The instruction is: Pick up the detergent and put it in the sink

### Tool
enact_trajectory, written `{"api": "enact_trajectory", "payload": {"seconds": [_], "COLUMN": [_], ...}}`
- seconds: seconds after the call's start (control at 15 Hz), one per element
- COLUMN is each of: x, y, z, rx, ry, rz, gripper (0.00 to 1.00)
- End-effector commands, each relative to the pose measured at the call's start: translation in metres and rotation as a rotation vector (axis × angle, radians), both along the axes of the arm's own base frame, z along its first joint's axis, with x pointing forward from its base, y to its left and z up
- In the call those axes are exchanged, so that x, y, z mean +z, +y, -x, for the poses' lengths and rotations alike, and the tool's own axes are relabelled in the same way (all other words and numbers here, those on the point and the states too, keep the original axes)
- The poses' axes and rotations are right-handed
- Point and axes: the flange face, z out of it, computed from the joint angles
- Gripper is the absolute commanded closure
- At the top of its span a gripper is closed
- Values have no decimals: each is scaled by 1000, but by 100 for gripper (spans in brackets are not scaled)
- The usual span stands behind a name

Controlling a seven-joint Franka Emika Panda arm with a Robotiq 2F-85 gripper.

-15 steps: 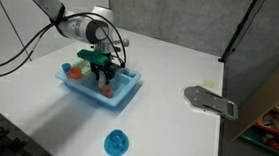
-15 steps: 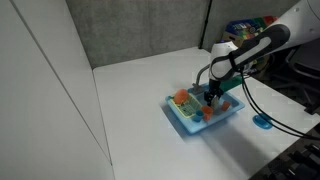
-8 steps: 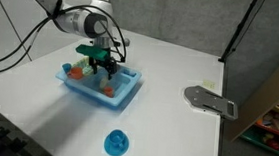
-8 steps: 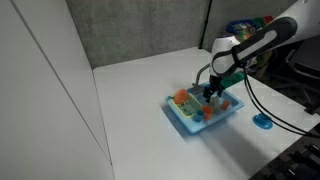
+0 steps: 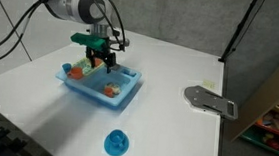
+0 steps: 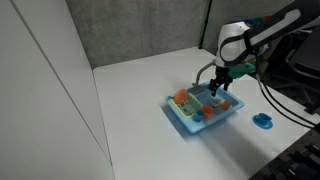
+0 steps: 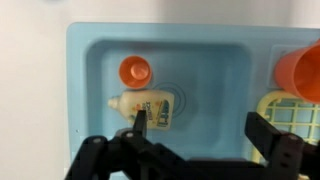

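The detergent [image 7: 147,104], a small cream-white bottle with a label, lies on its side on the floor of one compartment of the light-blue sink [image 7: 90,45]. It rests beside a small orange item [image 7: 134,70]. My gripper [image 7: 197,125] is open and empty, its two black fingers hanging above the compartment, clear of the bottle. In both exterior views the gripper [image 5: 99,57] [image 6: 217,88] hovers a little above the sink [image 5: 123,99] [image 6: 188,120].
An orange cup [image 7: 300,70] and a yellow-green rack [image 7: 292,112] fill the sink's other compartment. A small round blue dish [image 5: 117,143] [image 6: 263,121] sits on the white table near its front edge. A grey flat object [image 5: 210,100] and a cardboard box [image 5: 274,94] lie to one side.
My gripper has risen out of the sink and now hangs higher above it. The detergent stays behind in the compartment.
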Motion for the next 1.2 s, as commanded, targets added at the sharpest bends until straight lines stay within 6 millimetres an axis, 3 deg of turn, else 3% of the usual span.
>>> {"api": "enact_trajectory", "payload": {"seconds": [0.0, 0.53, 1.13], "x": [26, 68, 149], "y": [-11, -37, -58], "z": [19, 51, 98], "rx": [-6, -77, -125], "ry": [21, 99, 135], "rz": [4, 31, 26], "gripper": [0, 0, 0]}}
